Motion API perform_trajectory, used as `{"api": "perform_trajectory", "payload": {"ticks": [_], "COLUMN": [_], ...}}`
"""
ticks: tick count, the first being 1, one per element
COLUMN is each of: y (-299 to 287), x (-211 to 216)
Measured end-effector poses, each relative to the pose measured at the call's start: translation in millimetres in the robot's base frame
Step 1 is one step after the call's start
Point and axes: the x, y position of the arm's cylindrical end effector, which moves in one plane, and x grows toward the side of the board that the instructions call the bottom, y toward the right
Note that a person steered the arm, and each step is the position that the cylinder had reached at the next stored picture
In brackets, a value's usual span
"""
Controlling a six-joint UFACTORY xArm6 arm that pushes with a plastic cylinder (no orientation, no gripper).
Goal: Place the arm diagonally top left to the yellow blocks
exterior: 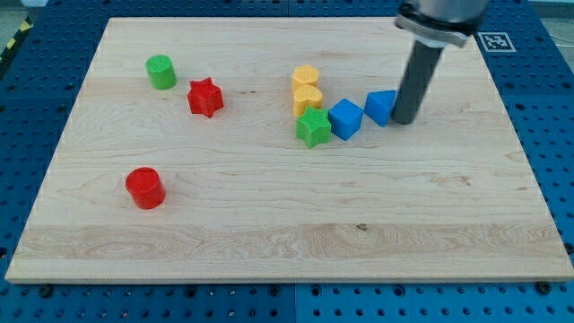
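Two yellow blocks sit just right of the board's centre: a yellow hexagon-like block (pixel 306 77) above and a yellow heart-shaped block (pixel 308 97) right below it, touching. A green star (pixel 313 127) sits under the heart. A blue cube (pixel 345 118) lies to the green star's right. A second blue block (pixel 382 107) lies further right. My tip (pixel 404 120) rests on the board against the right side of that second blue block, well to the right of the yellow blocks and slightly lower.
A green cylinder (pixel 161 71) and a red star (pixel 205 97) sit in the upper left. A red cylinder (pixel 144 187) sits in the lower left. The wooden board (pixel 287 233) lies on a blue perforated table (pixel 547 135).
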Motion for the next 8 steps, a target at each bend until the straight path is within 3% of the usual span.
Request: {"api": "perform_trajectory", "payload": {"ticks": [4, 5, 8], "y": [-2.2, -39.3, -40.7], "x": [-41.3, -38.9, -44.7]}}
